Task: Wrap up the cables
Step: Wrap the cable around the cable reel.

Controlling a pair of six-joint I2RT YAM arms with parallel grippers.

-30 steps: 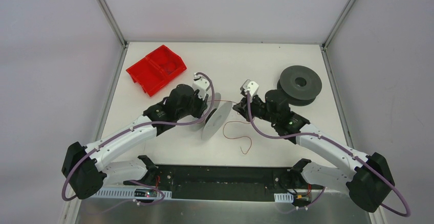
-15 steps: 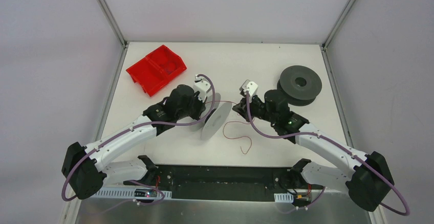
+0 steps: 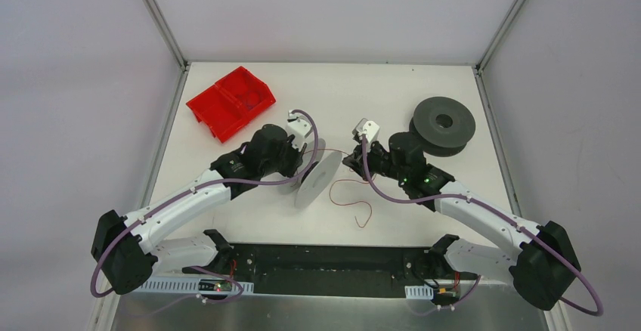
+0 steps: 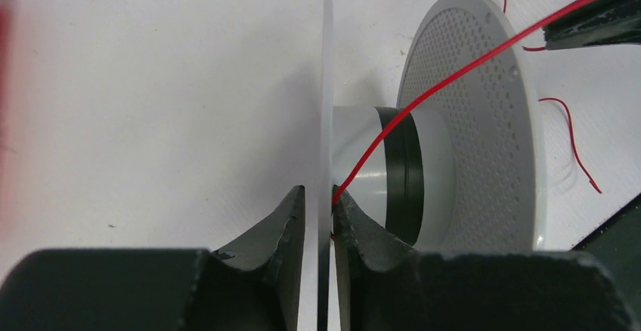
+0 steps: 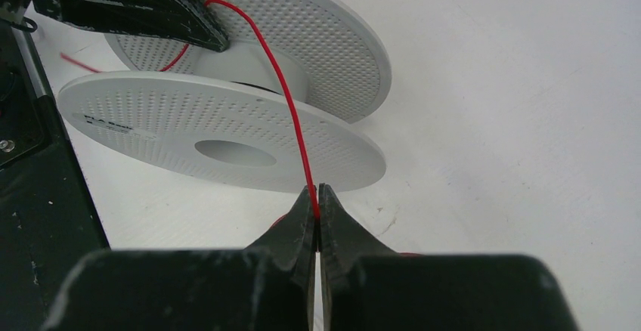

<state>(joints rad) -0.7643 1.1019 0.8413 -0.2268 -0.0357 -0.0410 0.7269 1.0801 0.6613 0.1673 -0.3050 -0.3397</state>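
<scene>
— If we begin at the bottom of the overhead view, closest to the arm bases, what lies on the table [image 3: 393, 89]?
— First comes the loose part of the cable [image 3: 368, 214]. It is a very thin red wire. It makes a wavy curl on the white surface, a little right of the centre of the frame, below both grippers.
— And a bit further up?
— There the white spool [image 3: 319, 178] stands on its edge, tilted, in the middle of the frame. The left gripper [image 4: 319, 195] reaches it from the left side. In the left wrist view its two fingers are slightly open around the thin rim of the nearer flange. One finger is on each side, and the flange fills only part of the narrow gap between them.
— Where is the cable in that view?
— It comes out just beside the right finger, at the flange. Then it passes in front of the hub with its dark band and goes to the upper right corner of the frame.
— What about the right gripper?
— The right gripper [image 5: 317, 195] is just to the right of the white spool. In its own wrist view the fingers are pressed together and they pinch the red cable between their tips. From there the cable rises in a bend over the perforated flange toward the upper left of the frame.
— And at the far side?
— A dark grey spool [image 3: 444, 123] lies flat at the upper right of the table, well apart from the white one. A red bin [image 3: 230, 103] with two compartments is at the upper left.
</scene>
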